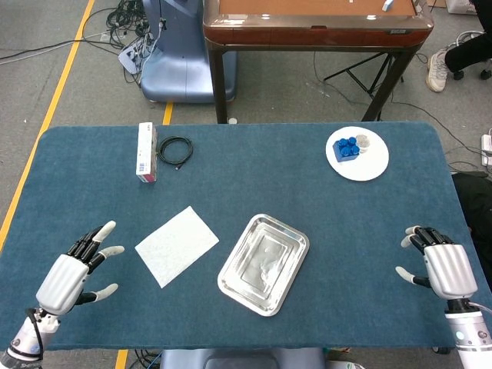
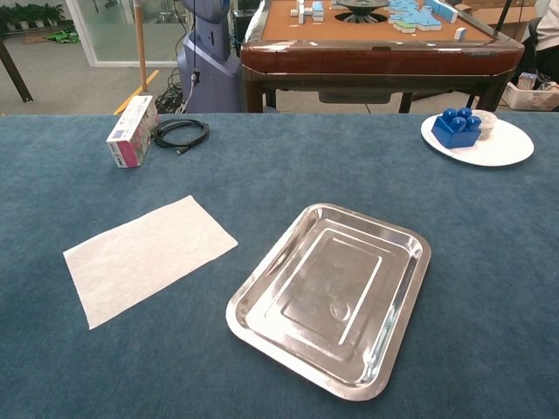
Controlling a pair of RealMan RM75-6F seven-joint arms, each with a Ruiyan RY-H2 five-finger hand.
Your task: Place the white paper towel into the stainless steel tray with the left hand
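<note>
Two robot hands hover unladen with fingers spread: the left robot hand (image 1: 71,273) near the white paper towel (image 1: 177,245), the right robot hand (image 1: 440,264) well apart. The towel lies flat on the bench (image 1: 254,165), just beside the stainless steel tray (image 1: 264,264). Thin, limp paper on napped blue cloth probably wants a pinch at one corner, then a lift over the tray's low, glossy rim.

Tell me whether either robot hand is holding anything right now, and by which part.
Nothing is held. The left robot hand and right robot hand are both open; the paper towel lies flat, untouched.
</note>
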